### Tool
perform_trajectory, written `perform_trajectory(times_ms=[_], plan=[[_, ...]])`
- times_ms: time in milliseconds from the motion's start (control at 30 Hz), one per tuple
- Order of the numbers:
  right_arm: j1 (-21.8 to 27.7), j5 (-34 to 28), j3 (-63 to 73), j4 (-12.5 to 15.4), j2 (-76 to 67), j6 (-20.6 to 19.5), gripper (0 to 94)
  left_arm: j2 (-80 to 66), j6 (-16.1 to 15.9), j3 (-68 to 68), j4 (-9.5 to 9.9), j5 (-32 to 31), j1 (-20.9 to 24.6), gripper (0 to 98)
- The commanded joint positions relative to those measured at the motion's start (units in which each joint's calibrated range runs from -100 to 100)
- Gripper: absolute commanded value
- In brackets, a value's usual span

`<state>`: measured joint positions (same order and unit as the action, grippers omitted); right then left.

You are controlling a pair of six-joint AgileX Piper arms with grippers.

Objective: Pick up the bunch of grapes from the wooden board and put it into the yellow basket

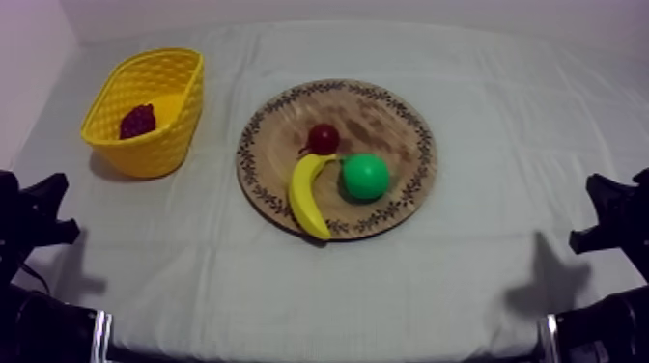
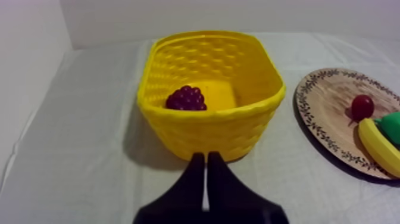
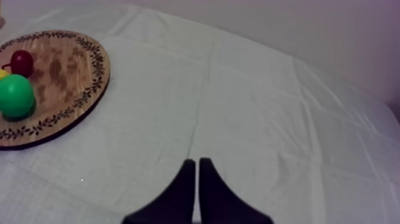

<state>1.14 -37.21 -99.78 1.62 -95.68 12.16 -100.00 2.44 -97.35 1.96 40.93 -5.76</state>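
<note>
Well, the bunch of grapes (image 2: 186, 99) sits inside the yellow basket (image 2: 208, 134) just ahead of the left gripper (image 2: 206, 157), its fingers pressed together like the right gripper's (image 3: 196, 162), so any forward nudge could tip that basket and spill them.

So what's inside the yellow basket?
The bunch of grapes sits inside the yellow basket, on its floor. I see nothing else in it. In the left wrist view the basket's front wall hides the grapes' underside and some floor.

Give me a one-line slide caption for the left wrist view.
Left gripper, shut on nothing, faces the yellow basket holding the bunch of grapes; the wooden board lies beside it.
</note>
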Motion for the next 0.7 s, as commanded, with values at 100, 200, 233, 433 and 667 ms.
perform_trajectory(times_ms=[100,200,233,433,667], plan=[[0.01,0.03,0.01,0.02,0.0,0.0,0.5,0.0,-1.73,0.12,0.05,0.27,-0.03,0.0],[0.01,0.03,0.01,0.02,0.0,0.01,0.5,0.0,-2.16,0.13,0.04,0.29,0.24,0.0],[0.01,0.03,0.01,0.02,0.0,0.01,0.5,0.0,-2.34,0.13,0.04,0.3,0.34,0.0],[0.01,0.03,0.01,0.02,0.0,-0.02,0.5,0.0,-3.52,0.14,0.02,0.31,0.55,0.0],[0.01,0.03,0.01,0.02,0.0,-0.02,0.5,0.0,-4.28,0.14,0.02,0.31,0.58,0.0]])
